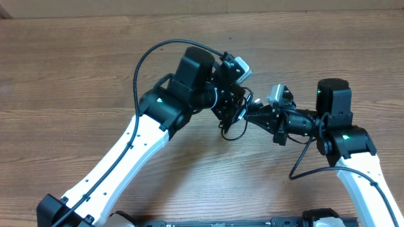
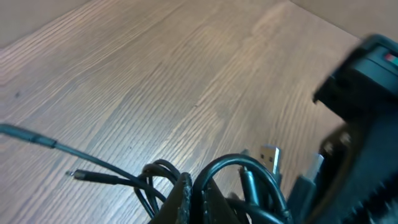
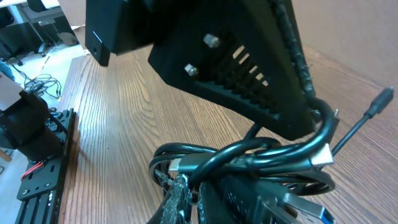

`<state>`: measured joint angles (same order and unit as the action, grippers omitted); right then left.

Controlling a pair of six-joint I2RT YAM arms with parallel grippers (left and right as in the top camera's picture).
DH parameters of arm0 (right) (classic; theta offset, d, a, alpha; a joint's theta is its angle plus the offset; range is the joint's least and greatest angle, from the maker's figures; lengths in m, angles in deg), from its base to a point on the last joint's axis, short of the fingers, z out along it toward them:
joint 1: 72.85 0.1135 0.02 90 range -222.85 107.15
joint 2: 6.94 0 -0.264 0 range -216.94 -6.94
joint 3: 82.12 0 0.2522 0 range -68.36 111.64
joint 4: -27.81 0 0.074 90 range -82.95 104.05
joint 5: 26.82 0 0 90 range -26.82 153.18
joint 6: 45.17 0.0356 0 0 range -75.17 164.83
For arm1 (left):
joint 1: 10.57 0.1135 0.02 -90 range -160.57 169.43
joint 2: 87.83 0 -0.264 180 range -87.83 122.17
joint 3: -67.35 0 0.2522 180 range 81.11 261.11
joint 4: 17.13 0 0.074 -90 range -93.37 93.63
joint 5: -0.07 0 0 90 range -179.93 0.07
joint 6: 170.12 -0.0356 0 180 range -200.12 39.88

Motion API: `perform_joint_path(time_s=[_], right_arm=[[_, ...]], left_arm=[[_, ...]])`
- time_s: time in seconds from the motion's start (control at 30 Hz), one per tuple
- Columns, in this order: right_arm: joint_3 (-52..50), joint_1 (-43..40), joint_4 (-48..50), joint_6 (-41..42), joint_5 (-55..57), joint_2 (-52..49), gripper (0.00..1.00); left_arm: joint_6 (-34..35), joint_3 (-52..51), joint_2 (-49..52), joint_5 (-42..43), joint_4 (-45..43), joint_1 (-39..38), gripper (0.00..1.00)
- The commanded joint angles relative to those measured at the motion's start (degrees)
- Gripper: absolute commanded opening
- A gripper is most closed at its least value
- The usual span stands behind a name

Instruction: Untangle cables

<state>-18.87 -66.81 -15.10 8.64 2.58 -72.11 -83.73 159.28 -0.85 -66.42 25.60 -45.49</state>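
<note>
You are seeing the cables [image 1: 232, 128] bunching over the table [image 1: 76, 69], lying between the left gripper [image 1: 228, 111] on their left and the right gripper [image 1: 252, 116] on their right.

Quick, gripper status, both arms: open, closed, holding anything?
Left gripper: closed on the tangled bundle of thin black cables.
Right gripper: closed on the same bundle.

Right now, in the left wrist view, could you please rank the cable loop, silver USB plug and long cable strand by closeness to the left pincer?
1. Cable loop: at the left pincer.
2. Silver USB plug: right, beyond the loop.
3. Long cable strand: far left.
</note>
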Motion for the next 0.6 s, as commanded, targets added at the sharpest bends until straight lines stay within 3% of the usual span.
perform_joint_path(time_s=[0.0, 0.1, 0.27, 0.43, 0.57], right_arm=[[1.05, 0.39, 0.37, 0.13, -1.18, -0.13, 0.04], [1.05, 0.39, 0.37, 0.13, -1.18, -0.17, 0.04], [1.05, 0.39, 0.35, 0.13, -1.18, -0.22, 0.04], [1.05, 0.39, 0.37, 0.15, -1.16, -0.24, 0.04], [1.05, 0.39, 0.37, 0.13, -1.14, -0.24, 0.04]], left_arm=[[6.47, 1.77, -1.11, -4.68, -1.29, -1.29, 0.04], [8.72, 1.77, -1.11, -7.93, -1.86, -1.92, 0.04], [18.86, 1.77, -1.11, -17.75, -1.86, -2.01, 0.04], [26.6, 1.77, -1.11, -19.65, -1.97, -2.03, 0.04], [27.43, 1.77, -1.11, -19.43, -2.01, -2.03, 0.04]])
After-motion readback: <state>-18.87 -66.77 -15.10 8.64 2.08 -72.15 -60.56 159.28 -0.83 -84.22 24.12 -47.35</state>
